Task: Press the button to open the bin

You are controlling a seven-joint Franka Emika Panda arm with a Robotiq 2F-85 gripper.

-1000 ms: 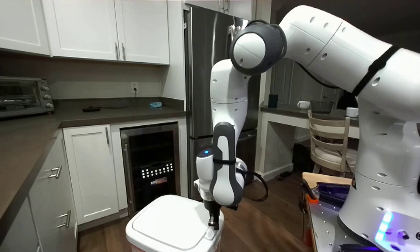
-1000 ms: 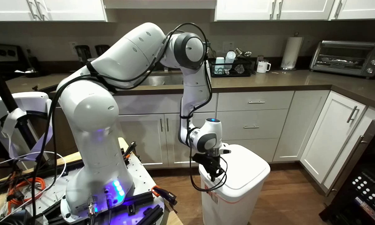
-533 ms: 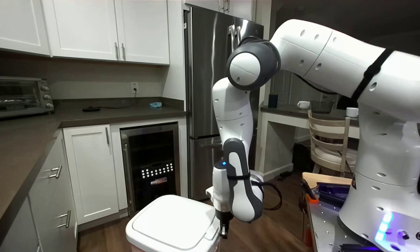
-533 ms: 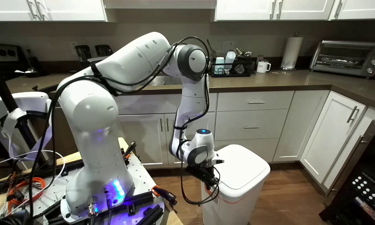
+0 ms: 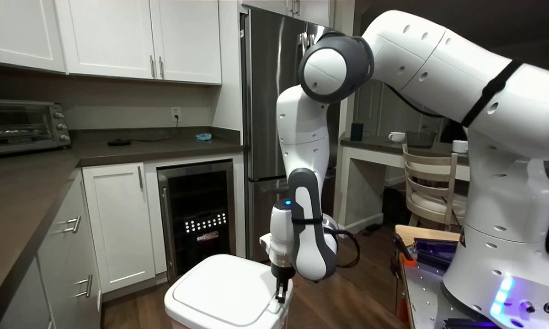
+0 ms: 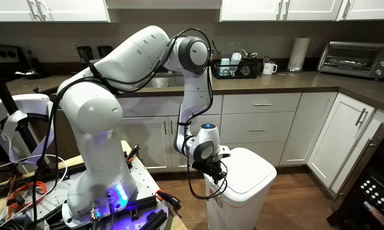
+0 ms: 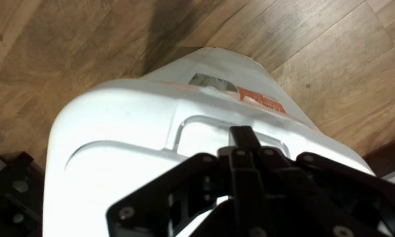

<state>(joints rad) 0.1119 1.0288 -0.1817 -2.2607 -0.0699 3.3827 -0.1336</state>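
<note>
The white bin stands on the floor with its flat lid [image 5: 224, 288] closed; the lid also shows in an exterior view [image 6: 247, 171] and the wrist view [image 7: 111, 191]. A rounded white button [image 7: 197, 138] sits at the edge of the bin's top nearest the robot. My gripper [image 7: 245, 131] is shut, its fingertips together with nothing between them. The fingertips appear over the button and hide part of it; I cannot tell if they touch. In both exterior views the gripper [image 5: 281, 299] points down at the bin's near edge [image 6: 217, 180].
The robot's base stands on a metal-topped worktable [image 6: 147, 179], with an orange-handled tool [image 6: 168, 198] at its edge. A loose black cable [image 6: 192, 191] loops beside the gripper. White cabinets [image 6: 259, 127] and a dark glass-door cooler [image 5: 199, 214] stand behind the bin.
The gripper first moved down and toward the robot's base, to the bin's outer edge. It has since risen and moved back over the top's edge. The lid has stayed closed.
</note>
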